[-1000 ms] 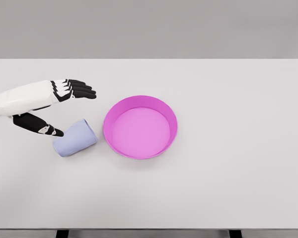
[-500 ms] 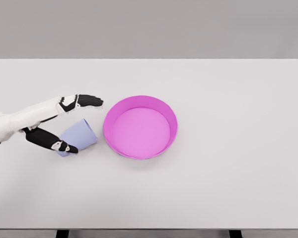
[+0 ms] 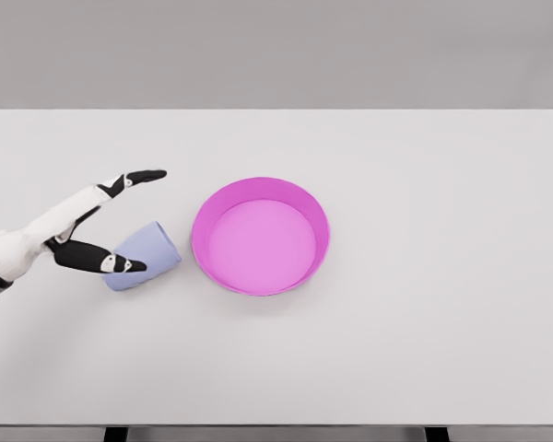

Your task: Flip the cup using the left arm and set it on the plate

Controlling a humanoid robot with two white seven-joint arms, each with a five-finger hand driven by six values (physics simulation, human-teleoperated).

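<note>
Left hand [image 3: 97,230], seen from the head camera, reaches in from the left of the cup [image 3: 144,256] with its fingers spread and gripping nothing: the thumb lies across the cup's near left end, while the long fingers [image 3: 138,176] point past the cup on its far side, apart from it. The pale blue cup lies on its side on the white surface [image 3: 424,350], just left of the pink plate [image 3: 260,236] and not touching it. No right hand shows.

With only the thumb at the cup, closing now could nudge the round wall and roll it away, or toward the plate's rim. A loose pinch could also slip during the flip.
</note>
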